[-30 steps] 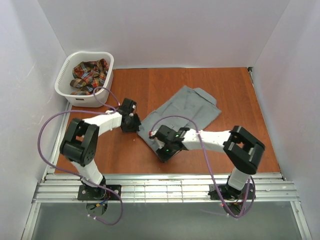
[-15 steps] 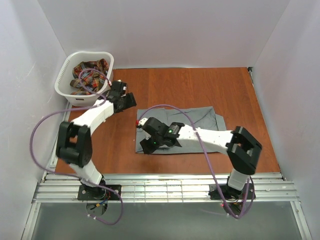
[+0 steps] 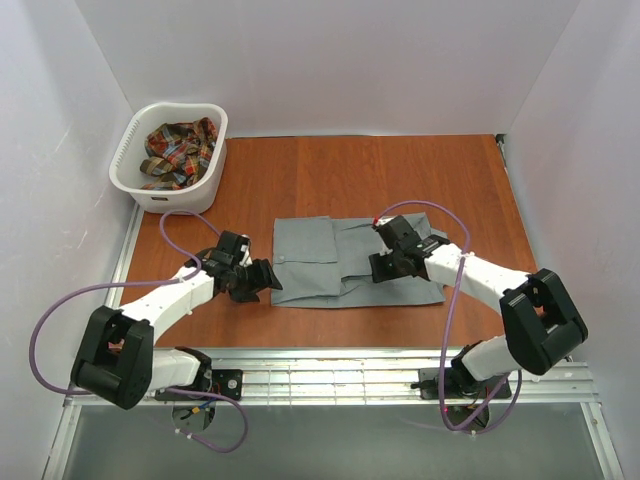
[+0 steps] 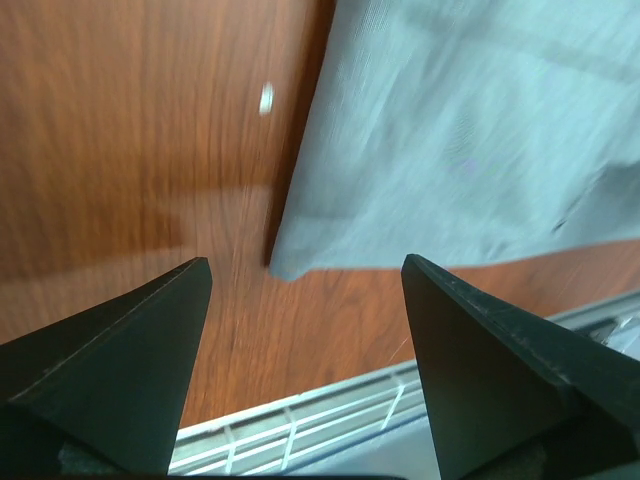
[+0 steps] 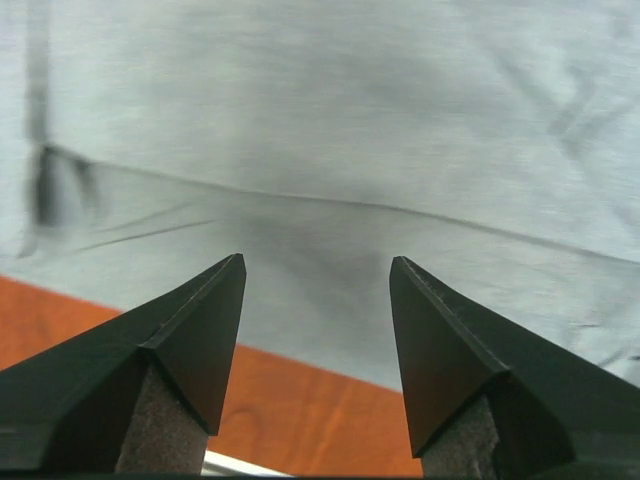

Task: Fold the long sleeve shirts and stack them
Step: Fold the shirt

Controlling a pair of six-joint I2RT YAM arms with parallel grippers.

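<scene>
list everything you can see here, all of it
grey long sleeve cloth shirt: one, grey, folded flat mid table
red, green and yellow plaid cloth shirt: one, bunched inside the basket
white plastic laundry basket: one, white, far left corner of the table
wooden table: one, reddish brown
metal rail: one, silver, near edge, under the arm bases
walls: white, on three sides
purple cables: one looping along each arm
left gripper: black, open, at the grey shirt's near left corner
right gripper: black, open, over the grey shirt's right part
</scene>
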